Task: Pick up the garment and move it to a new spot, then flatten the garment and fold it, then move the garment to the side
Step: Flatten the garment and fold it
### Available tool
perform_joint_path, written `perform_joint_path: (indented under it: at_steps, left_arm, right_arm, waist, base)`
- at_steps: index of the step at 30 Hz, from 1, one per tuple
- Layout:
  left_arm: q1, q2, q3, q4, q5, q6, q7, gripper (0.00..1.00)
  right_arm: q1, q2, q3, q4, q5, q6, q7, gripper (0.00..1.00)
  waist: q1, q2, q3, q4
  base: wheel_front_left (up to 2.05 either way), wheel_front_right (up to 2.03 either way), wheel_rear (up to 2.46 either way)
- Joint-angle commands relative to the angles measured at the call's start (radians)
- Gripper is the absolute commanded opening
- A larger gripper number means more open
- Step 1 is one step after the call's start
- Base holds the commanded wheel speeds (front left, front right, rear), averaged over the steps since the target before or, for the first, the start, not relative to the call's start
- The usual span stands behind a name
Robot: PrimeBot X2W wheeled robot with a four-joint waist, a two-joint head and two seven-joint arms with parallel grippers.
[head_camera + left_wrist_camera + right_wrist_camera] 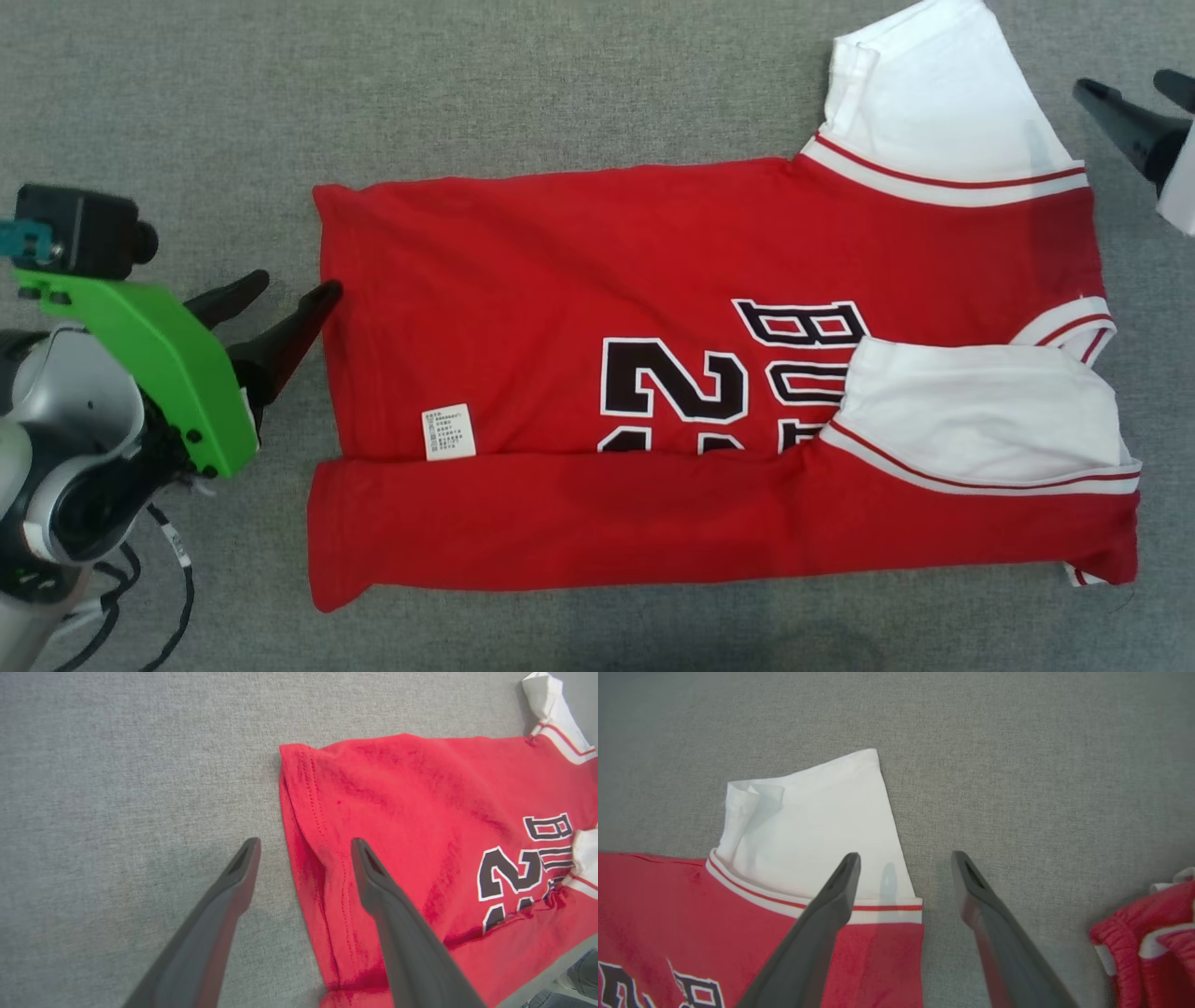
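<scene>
one red shirt point(653, 280) lies flat in the middle of the gray desk point(560, 84). its long bottom side is folded up over the front, so the black letters and number are cut off. it has two white sleeves. one sleeve point(934, 103) sticks out at the top. the other sleeve point(971, 411) is folded in on the red part. one small white tag point(449, 432) shows near the fold.

there are two hands, each with two dark fingers. the left hand point(294, 285) is wide open at the shirt's left edge and holds nothing. one finger is over the red cloth, one over the desk. the right hand point(1125, 82) is wide open and holds nothing, by the top sleeve. another bunched red cloth point(1148, 933) lies off to the side in the right wrist view.
</scene>
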Motion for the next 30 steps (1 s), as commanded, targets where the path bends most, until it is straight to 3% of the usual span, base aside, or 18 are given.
perform_joint_path:
  at_steps: [1, 9, 14, 15, 16, 17, 19, 21, 22, 30]
  left_arm:
    - [-0.035, -0.011, -0.015, 0.017, 0.014, -0.010, 0.022, 1.00]
    - [-0.286, -0.087, -0.100, 0.154, 0.056, -0.077, 0.178, 1.00]
    - [-0.328, -0.122, -0.139, 0.210, 0.074, -0.105, 0.205, 1.00]
    - [-0.329, -0.132, -0.144, 0.218, 0.076, -0.110, 0.204, 1.00]
    - [-0.330, -0.141, -0.148, 0.224, 0.077, -0.113, 0.199, 1.00]
    - [-0.329, -0.147, -0.152, 0.228, 0.080, -0.115, 0.196, 1.00]
    - [-0.327, -0.156, -0.157, 0.237, 0.088, -0.124, 0.181, 0.64]
    - [-0.319, -0.166, -0.157, 0.244, 0.086, -0.133, 0.163, 0.27]
    - [-0.315, -0.169, -0.156, 0.249, 0.087, -0.136, 0.155, 0.00]
    - [-0.273, -0.183, -0.143, 0.255, 0.078, -0.150, 0.089, 0.00]
  right_arm:
    - [-0.030, 0.003, 0.008, 0.024, -0.014, 0.000, -0.009, 1.00]
    - [-0.261, 0.037, 0.136, 0.242, -0.121, 0.000, -0.084, 1.00]
    - [-0.307, 0.064, 0.187, 0.339, -0.122, 0.000, -0.108, 0.98]
    - [-0.308, 0.071, 0.192, 0.354, -0.116, 0.000, -0.115, 0.85]
    - [-0.311, 0.076, 0.200, 0.364, -0.109, 0.001, -0.119, 0.49]
    - [-0.312, 0.078, 0.207, 0.375, -0.099, 0.001, -0.118, 0.31]
    - [-0.308, 0.074, 0.218, 0.388, -0.086, 0.001, -0.122, 0.00]
    - [-0.303, 0.066, 0.222, 0.397, -0.065, 0.000, -0.124, 0.00]
    - [-0.299, 0.062, 0.221, 0.399, -0.052, 0.000, -0.125, 0.00]
    - [-0.275, 0.051, 0.216, 0.376, 0.028, 0.000, -0.168, 0.00]
  waist:
    - [0.0000, 0.0089, 0.047, 0.021]
    - [0.0000, 0.0089, 0.113, 0.046]
    - [0.0000, 0.0089, 0.125, 0.055]
    - [0.0000, 0.0089, 0.126, 0.055]
    - [0.0000, 0.0089, 0.127, 0.055]
    - [0.0000, 0.0089, 0.128, 0.054]
    - [0.0000, 0.0089, 0.127, 0.054]
    - [0.0000, 0.0089, 0.124, 0.052]
    - [0.0000, 0.0089, 0.122, 0.051]
    - [0.0000, 0.0089, 0.096, 0.038]
  base:
    - [0.00, 0.00, 0.00]
    - [0.00, 0.00, 0.00]
    - [0.00, 0.00, 0.00]
    - [0.00, 0.00, 0.00]
    - [0.00, 0.00, 0.00]
    - [0.00, 0.00, 0.00]
    - [0.00, 0.00, 0.00]
    - [0.00, 0.00, 0.00]
    - [0.00, 0.00, 0.00]
    - [0.00, 0.00, 0.00]
